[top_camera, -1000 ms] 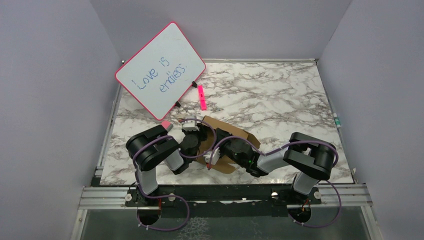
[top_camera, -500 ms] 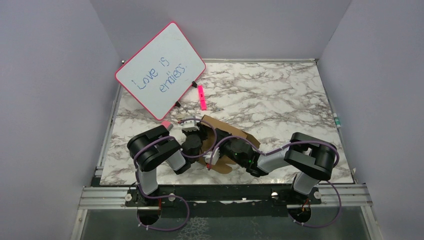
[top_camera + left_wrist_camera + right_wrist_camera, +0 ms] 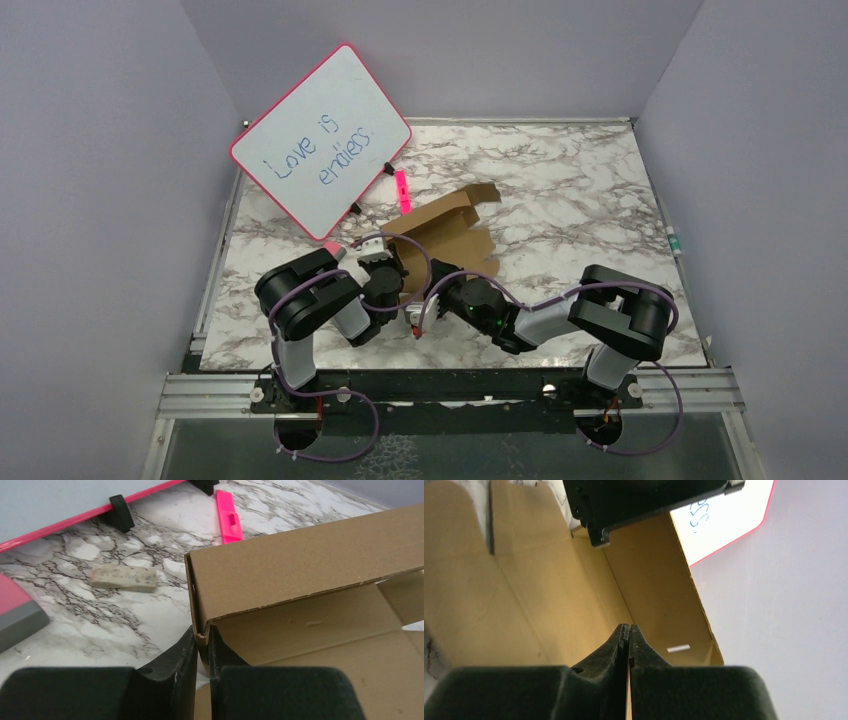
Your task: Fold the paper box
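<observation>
The paper box is brown cardboard, partly folded, in the middle of the marble table, with flaps raised at its far side. My left gripper is shut on the near corner of one upright wall; in the left wrist view the fingers pinch that wall's edge of the box. My right gripper is at the box's near edge. In the right wrist view its tips are pressed together with nothing visible between them, over the box's inner floor.
A pink-framed whiteboard leans at the back left. A flat pink tool lies beside the box. A beige eraser and a pink-and-grey block lie left of the box. Purple walls enclose the table.
</observation>
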You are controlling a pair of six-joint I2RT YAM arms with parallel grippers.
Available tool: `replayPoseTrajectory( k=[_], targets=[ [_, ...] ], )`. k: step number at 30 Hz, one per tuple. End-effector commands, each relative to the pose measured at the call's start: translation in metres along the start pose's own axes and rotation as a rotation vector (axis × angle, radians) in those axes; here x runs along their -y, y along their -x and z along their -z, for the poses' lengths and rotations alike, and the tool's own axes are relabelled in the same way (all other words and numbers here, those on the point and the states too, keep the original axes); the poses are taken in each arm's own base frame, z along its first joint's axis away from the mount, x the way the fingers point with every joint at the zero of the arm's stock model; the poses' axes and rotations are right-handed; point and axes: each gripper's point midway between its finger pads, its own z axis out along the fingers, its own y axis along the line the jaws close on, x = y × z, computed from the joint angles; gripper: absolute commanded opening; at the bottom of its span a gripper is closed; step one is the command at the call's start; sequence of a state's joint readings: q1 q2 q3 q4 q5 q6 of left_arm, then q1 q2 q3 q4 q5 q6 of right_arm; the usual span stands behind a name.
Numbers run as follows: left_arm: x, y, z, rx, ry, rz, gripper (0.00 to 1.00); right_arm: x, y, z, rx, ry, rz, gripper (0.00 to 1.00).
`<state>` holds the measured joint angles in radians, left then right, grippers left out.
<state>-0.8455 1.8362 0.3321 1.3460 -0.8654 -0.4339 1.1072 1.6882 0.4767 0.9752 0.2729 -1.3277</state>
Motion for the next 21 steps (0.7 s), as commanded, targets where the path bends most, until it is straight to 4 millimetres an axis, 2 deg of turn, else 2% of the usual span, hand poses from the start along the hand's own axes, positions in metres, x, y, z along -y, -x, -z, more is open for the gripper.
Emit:
replayPoseTrajectory(
  k=[1,8,16,19,21],
  targets=[
    [-0.014,-0.002,0.002,0.001,0.032,-0.021,0.16,0.013,0.006,0.001,0.009,-0.054,-0.079,0.09],
    [-0.007,-0.004,0.004,-0.02,-0.019,-0.056,0.18,0.033,-0.001,0.01,-0.028,-0.14,-0.193,0.14],
    [0.002,-0.001,0.009,-0.063,-0.082,-0.115,0.15,0.058,-0.013,0.035,-0.097,-0.212,-0.594,0.4],
    [0.01,-0.003,0.011,-0.099,-0.125,-0.139,0.15,0.074,-0.024,0.045,-0.136,-0.249,-0.777,0.51],
    [0.014,-0.007,0.012,-0.13,-0.154,-0.161,0.15,0.076,-0.038,0.051,-0.197,-0.25,-0.897,0.55]
  ],
)
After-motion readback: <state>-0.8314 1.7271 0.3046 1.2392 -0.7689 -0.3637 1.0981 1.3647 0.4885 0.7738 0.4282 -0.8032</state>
